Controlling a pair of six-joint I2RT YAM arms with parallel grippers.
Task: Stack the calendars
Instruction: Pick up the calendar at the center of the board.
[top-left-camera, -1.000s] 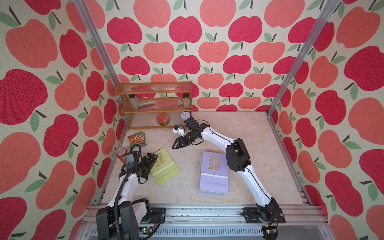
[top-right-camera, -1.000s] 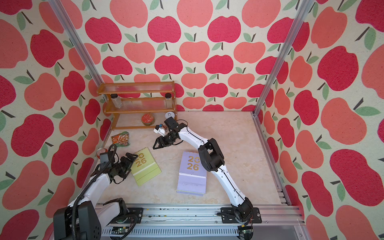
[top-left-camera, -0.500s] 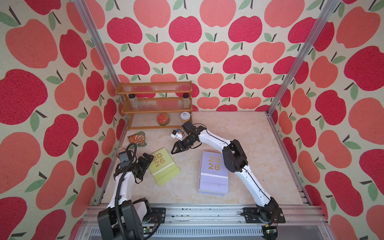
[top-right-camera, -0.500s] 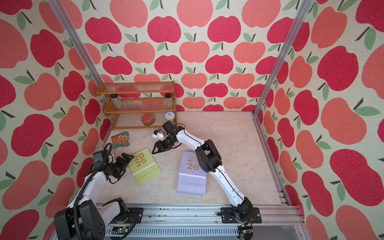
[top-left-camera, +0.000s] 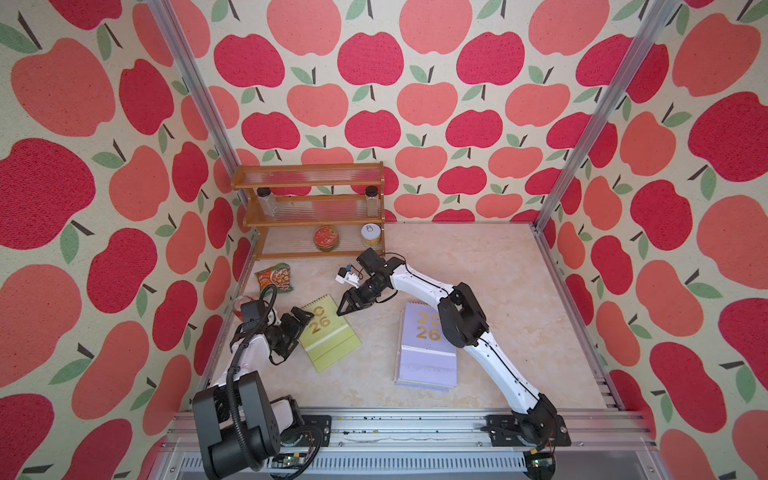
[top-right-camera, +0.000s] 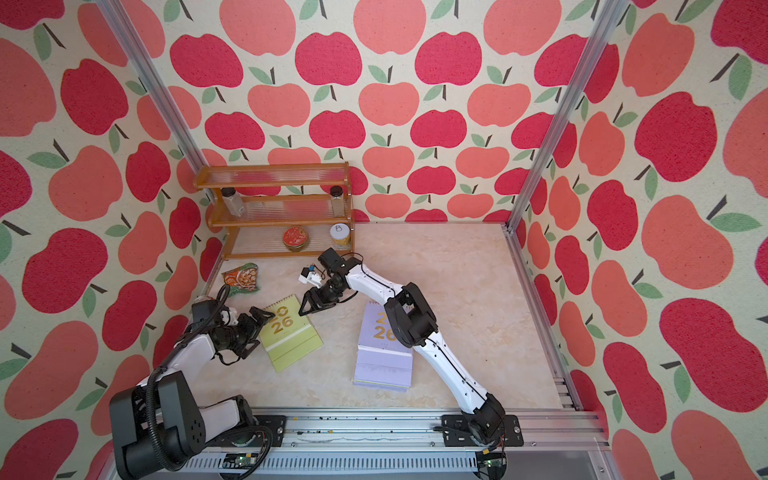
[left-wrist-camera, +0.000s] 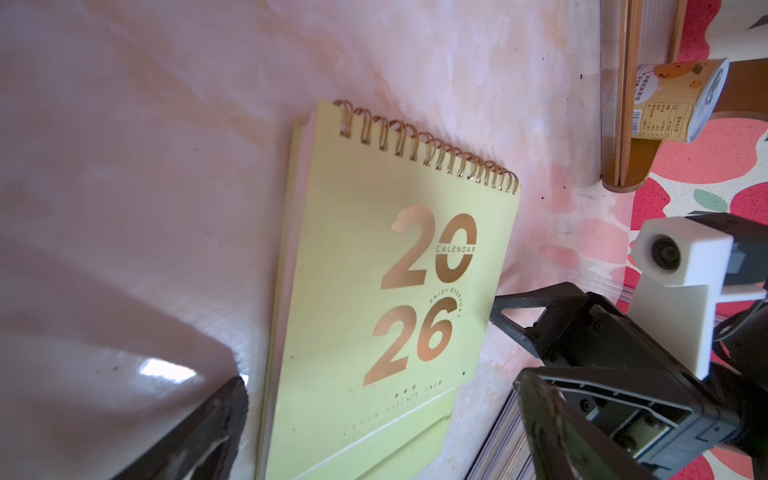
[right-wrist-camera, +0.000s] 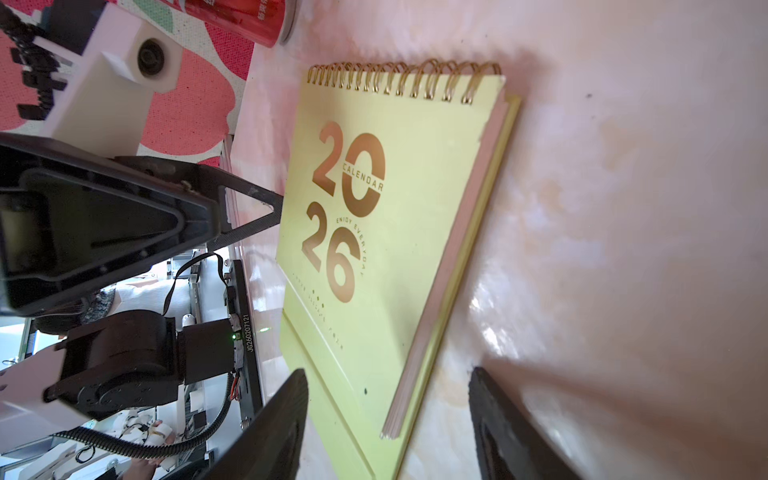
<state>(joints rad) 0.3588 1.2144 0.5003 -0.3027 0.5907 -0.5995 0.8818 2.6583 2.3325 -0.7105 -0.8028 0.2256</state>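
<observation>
A yellow-green calendar with gold "2026" lies flat left of centre, its spiral toward the back. A lilac calendar tops a small pile to its right, partly under my right arm. My left gripper stands open at the green calendar's left edge, holding nothing. My right gripper is open at the calendar's back right corner. The green calendar fills both wrist views, and its paged long edge runs between the right fingers.
A wooden shelf with jars and a red tin stands at the back left. A snack packet lies in front of it. A red can sits behind my left wrist by the left wall. Aluminium rail runs along the front.
My right gripper has come forward and left from near the shelf to the green calendar's corner. My left gripper has stayed open at the calendar's left edge, shifting only slightly.
</observation>
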